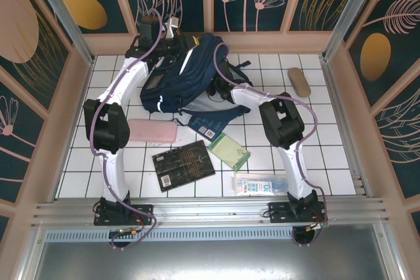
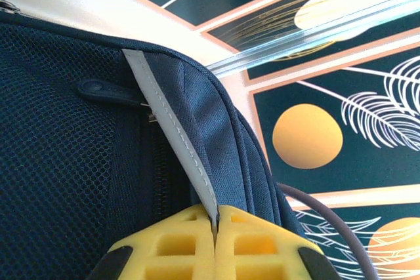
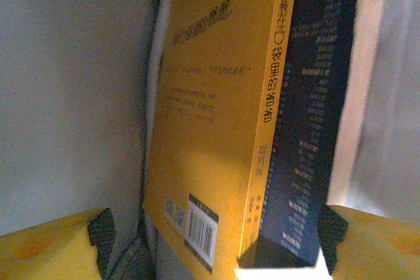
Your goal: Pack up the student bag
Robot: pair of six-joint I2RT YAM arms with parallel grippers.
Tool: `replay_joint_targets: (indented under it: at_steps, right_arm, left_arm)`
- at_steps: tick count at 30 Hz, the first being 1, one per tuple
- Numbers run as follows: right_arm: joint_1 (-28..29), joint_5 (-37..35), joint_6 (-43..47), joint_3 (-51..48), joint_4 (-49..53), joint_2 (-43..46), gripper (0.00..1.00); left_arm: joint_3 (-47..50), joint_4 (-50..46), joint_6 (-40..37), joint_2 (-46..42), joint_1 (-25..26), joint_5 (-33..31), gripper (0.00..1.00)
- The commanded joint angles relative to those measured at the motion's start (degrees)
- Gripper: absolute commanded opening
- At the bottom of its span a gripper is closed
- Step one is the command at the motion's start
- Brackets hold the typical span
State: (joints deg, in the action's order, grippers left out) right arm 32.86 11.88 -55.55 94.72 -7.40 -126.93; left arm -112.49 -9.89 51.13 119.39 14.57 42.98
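Worry here: bag (image 1: 184, 73) sits back-middle on the desk (image 1: 315, 162), held up by left pincer (image 2: 215, 227) clamped on its stripe (image 2: 174, 142). Right pincer (image 3: 213, 234) is wide around two books (image 3: 216, 129); if stripe slips, bag flops shut.

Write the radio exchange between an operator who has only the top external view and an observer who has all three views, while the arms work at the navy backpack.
Operator: My left arm reaches the far top of the student bag. Is it gripping anything there?
Observer: Yes. The left end effector is shut on the bag's grey-white stripe, beside a zip.
Operator: My right arm ends inside the bag. What lies in front of it?
Observer: A yellow book with a barcode stands against a dark blue book.
Operator: Is the right end effector clamping them?
Observer: No. The right end effector is open, with a gap between one finger and the yellow cover.
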Motion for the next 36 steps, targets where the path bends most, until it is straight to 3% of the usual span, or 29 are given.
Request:
replay_joint_targets:
  at_steps: [1,5,9,10,14,16,22,25,30,36]
  right_arm:
    - [-0.9,-2.44,3.82,-6.97,-2.19,9.96,0.81]
    - [-1.23,-3.53,4.0,-19.59,-6.83,19.84,0.77]
    - [-1.14,-10.5,6.38,-28.26,-1.16,29.03,0.75]
    - [-1.18,-12.36,6.3,-30.64,0.56,31.33,0.75]
    - [-1.17,-19.43,5.46,-39.47,4.22,39.36,0.75]
    - [-1.21,-21.54,5.73,-42.57,5.61,42.89,0.76]
    - [0.75,-26.42,9.67,-47.08,11.6,51.22,0.76]
    - [3.78,-22.76,14.53,-47.95,10.63,52.84,0.76]
    - [8.94,-6.53,23.16,-44.8,12.26,49.31,0.75]
    - [14.57,7.85,25.45,-39.33,19.21,40.99,0.74]
  left_arm:
    - [-2.28,5.23,-1.17,-3.0,0.11,0.52,0.0]
    - [-2.01,3.47,-2.92,-2.09,0.11,-0.18,0.0]
    - [-1.23,1.38,-4.94,-0.09,0.76,-1.2,0.01]
    - [-1.2,0.64,-5.92,0.6,1.25,-1.33,0.06]
    - [-0.5,-0.75,-7.57,1.06,3.93,-0.86,0.41]
    - [0.82,-0.9,-8.14,-0.56,4.79,-1.67,0.53]
    - [10.52,-7.64,-16.91,-14.53,4.81,-15.64,0.62]
    - [24.74,-4.98,-17.33,-27.2,4.77,-21.16,0.65]
    - [50.24,-3.69,-14.21,-46.67,4.8,-25.73,0.7]
    - [74.03,-9.51,-1.59,-67.75,4.78,-35.06,0.82]
